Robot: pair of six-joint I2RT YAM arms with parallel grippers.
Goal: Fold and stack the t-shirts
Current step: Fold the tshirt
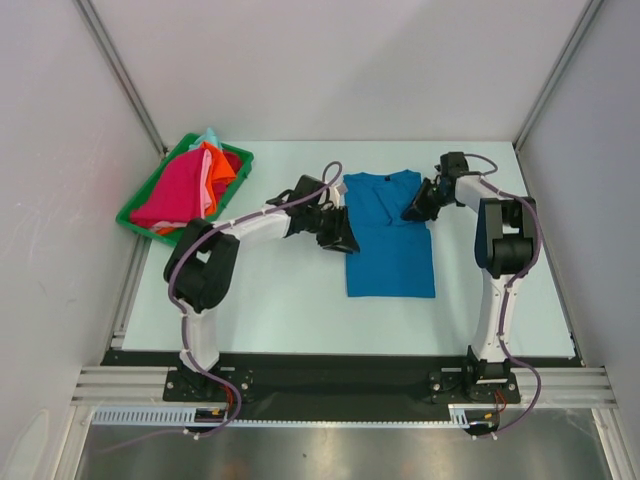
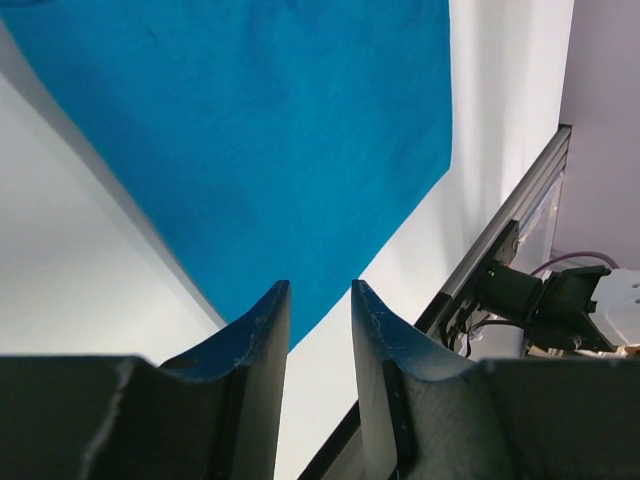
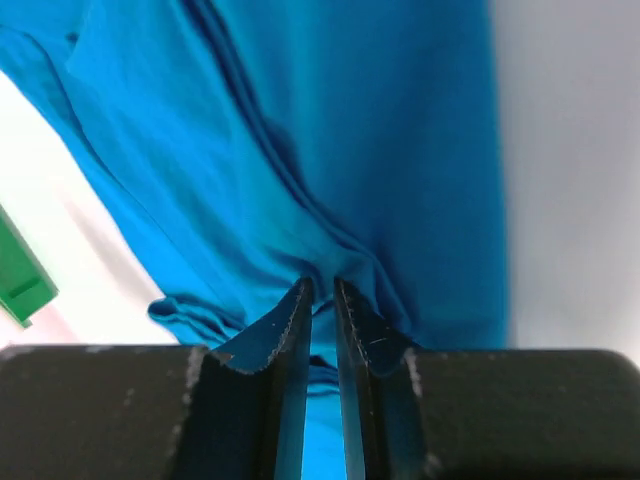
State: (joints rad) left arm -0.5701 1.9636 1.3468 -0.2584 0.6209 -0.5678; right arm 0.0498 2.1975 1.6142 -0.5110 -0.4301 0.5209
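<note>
Shirt in the middle, and both arms were on it! The blue shirt (image 1: 390, 245) lay flat on the tabletop (image 1: 270, 310), collar at the far end and hem toward the arm bases. The right fingers (image 3: 290, 320) were down at its right edge, up by the sleeve, clenched almost together on a bunch of blue cloth, with creases running straight into the tips. The left fingers (image 2: 262, 330) were released at the shirt's left edge. A clear gap stood between them, bare tabletop showed through it, and nothing was held. In the left wrist view a corner of the hem reached just to one fingertip. Over at the far left sat the green tray (image 1: 145, 228) with the other shirts heaped inside. The magenta shirt (image 1: 170, 185) took up most of it, the orange shirt (image 1: 218, 165) lay beside it on the right, and a sliver of the mint shirt (image 1: 208, 136) poked out at the far end. That heap sat well apart from the blue shirt.
</note>
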